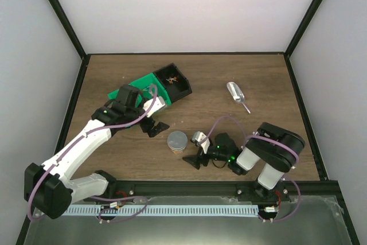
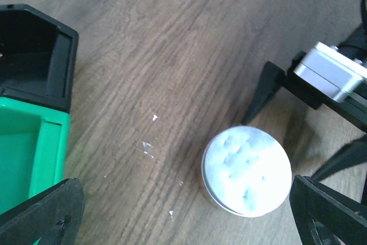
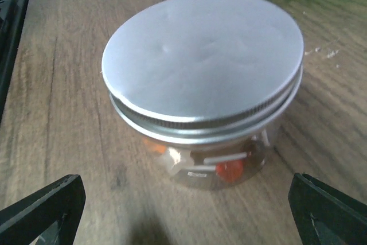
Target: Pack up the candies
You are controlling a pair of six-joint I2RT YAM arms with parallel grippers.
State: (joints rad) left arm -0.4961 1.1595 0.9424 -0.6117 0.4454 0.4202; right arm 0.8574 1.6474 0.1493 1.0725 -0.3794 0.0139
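A clear round jar with a grey metal lid on it stands on the wooden table; small orange, red and white candies show through its wall. It also shows in the top view and the left wrist view. My right gripper is open and empty just right of the jar, with the jar ahead of its spread fingers. My left gripper is open and empty just left of the jar. A few candies lie in the black box compartment.
A green and black box lies at the back left, also in the left wrist view. A small silver scoop lies at the back right. White crumbs dot the wood. Black frame rails edge the table.
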